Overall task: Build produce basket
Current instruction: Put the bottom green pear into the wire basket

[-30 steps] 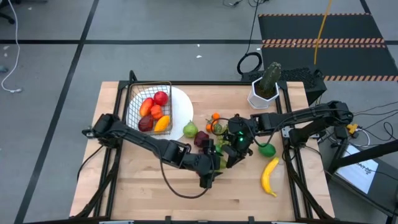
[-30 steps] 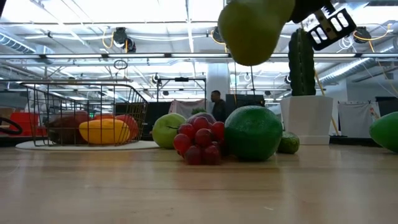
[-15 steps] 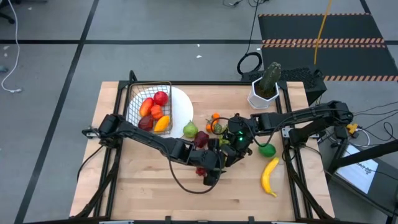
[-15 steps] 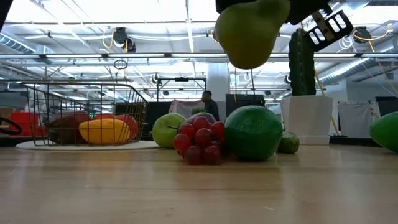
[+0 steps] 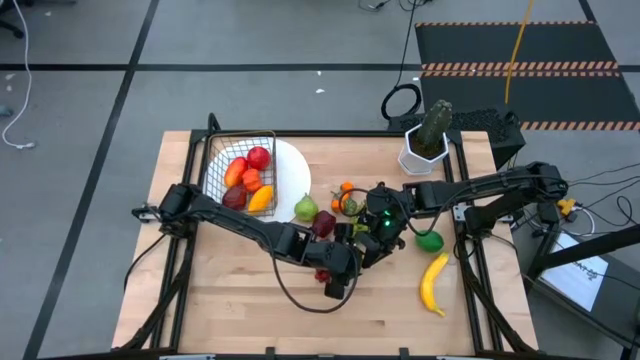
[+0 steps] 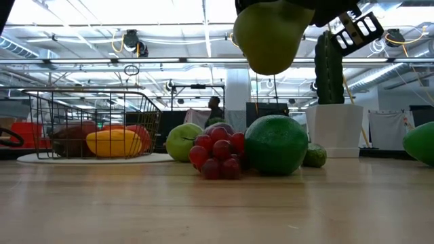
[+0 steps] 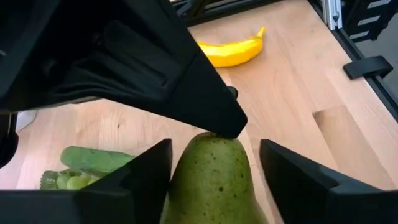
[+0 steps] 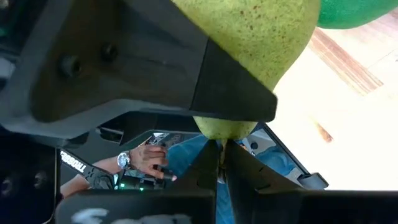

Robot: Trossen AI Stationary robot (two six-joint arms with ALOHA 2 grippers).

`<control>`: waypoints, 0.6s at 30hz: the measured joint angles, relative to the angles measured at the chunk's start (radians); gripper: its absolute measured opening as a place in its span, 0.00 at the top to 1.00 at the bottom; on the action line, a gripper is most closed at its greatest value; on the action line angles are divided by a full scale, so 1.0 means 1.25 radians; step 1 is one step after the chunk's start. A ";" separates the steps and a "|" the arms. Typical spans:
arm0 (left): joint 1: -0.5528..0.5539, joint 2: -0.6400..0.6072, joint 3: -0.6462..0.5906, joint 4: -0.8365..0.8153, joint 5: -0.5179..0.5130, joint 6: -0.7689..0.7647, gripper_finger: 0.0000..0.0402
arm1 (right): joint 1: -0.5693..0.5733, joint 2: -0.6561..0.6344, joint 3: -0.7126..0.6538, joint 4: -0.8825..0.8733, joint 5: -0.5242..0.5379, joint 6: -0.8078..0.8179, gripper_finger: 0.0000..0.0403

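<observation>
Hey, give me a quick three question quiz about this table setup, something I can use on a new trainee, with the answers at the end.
1. True or false: the banana lies inside the basket.
2. Which fruit is held up above the table? A) pear B) pineapple C) melon
3. Fill in the blank: the basket rests on a white ____.

Key: 1 false; 2 A; 3 plate.
</observation>
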 joint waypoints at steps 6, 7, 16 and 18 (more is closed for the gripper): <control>0.013 0.001 0.000 -0.030 -0.002 -0.012 0.25 | 0.000 0.000 0.000 0.002 0.000 0.000 0.99; 0.016 0.002 0.000 -0.035 -0.003 -0.019 0.25 | 0.000 0.000 0.000 0.002 0.000 0.000 0.99; 0.018 0.003 -0.001 -0.031 0.001 0.010 0.41 | 0.000 0.000 0.000 0.029 0.002 0.002 0.99; 0.018 0.003 -0.001 -0.032 0.001 0.011 0.43 | 0.000 0.000 0.000 0.035 0.002 0.003 0.99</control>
